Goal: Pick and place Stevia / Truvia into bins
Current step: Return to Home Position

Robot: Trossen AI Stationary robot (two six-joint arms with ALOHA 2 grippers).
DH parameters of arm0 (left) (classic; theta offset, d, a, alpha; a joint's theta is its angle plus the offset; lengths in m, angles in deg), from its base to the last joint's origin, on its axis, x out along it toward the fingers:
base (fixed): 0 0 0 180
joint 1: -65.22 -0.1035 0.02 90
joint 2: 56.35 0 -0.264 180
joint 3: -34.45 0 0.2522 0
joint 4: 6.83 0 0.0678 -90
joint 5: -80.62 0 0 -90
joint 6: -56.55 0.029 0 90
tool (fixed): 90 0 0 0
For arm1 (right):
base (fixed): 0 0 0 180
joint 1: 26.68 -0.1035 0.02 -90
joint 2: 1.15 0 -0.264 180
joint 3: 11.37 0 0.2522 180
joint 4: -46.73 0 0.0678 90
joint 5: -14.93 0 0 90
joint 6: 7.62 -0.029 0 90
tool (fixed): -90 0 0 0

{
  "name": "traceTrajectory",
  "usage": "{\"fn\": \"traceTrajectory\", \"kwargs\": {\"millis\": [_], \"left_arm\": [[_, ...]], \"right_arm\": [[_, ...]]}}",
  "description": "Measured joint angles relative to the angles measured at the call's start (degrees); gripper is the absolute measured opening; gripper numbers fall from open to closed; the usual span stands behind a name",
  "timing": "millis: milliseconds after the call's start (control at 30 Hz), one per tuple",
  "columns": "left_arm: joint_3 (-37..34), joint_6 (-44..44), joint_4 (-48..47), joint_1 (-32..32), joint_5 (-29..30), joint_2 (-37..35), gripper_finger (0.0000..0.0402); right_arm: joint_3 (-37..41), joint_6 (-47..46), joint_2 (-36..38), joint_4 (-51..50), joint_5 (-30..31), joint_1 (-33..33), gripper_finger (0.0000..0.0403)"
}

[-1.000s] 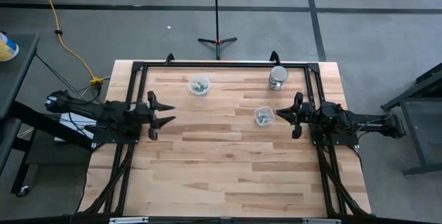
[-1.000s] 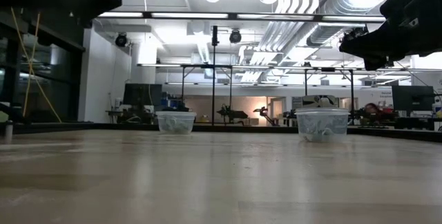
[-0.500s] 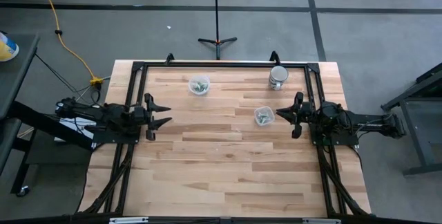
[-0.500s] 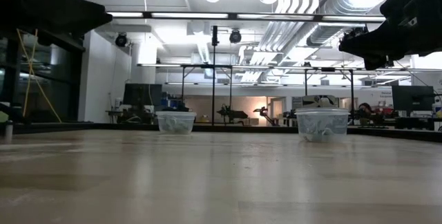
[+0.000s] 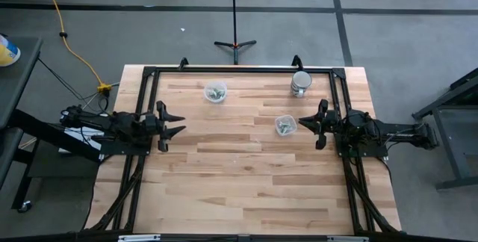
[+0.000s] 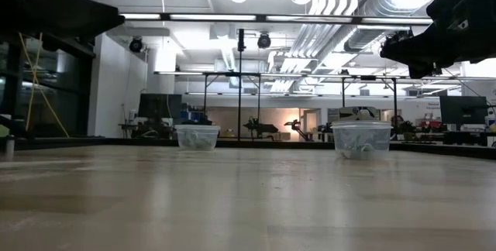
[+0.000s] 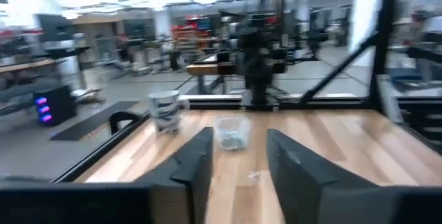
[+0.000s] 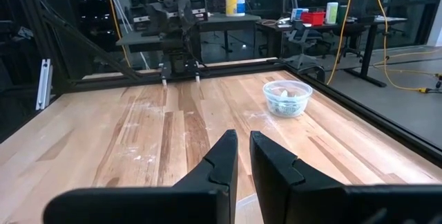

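Note:
Two clear plastic cups stand upright on the wooden table (image 5: 224, 190), and both hold pale green-and-white packets. One cup (image 5: 216, 92) is near the far edge. The other cup (image 5: 285, 125) stands just in front of my right gripper (image 5: 302, 125), which hovers at the table's right side, shut and holding nothing. My left gripper (image 5: 178, 122) hovers at the left side, open and empty. In the left wrist view my open left gripper (image 7: 238, 162) points at the nearer cup (image 7: 231, 132). The right wrist view shows the far cup (image 8: 287, 98). I see no loose packet for certain.
A white mug (image 5: 300, 82) with a dark pattern stands near the far right corner, beyond the right-hand cup. A black frame (image 5: 239, 69) runs along the far edge and both sides of the table. The boards between the two arms and toward the near edge are bare wood.
My left gripper has drawn back a little toward the table's left edge and is still moving. The right arm and both cups have not moved.

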Motion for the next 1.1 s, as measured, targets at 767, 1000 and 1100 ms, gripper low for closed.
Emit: {"fn": "traceTrajectory", "kwargs": {"millis": [767,1000,1100], "left_arm": [[-2.99,2.42,-0.02,-0.02,-16.2,0.0,0.0021],[-3.02,2.7,0.4,0.0,-7.54,0.0,0.0133],[-3.02,2.7,0.42,0.0,-7.52,0.0,0.018]], "right_arm": [[-0.02,0.0,0.0,-0.09,-0.07,0.0,0.0032],[-0.02,0.0,0.0,-0.11,-0.07,0.0,0.0032],[-0.02,0.0,0.0,-0.11,-0.07,0.01,0.0032]]}}
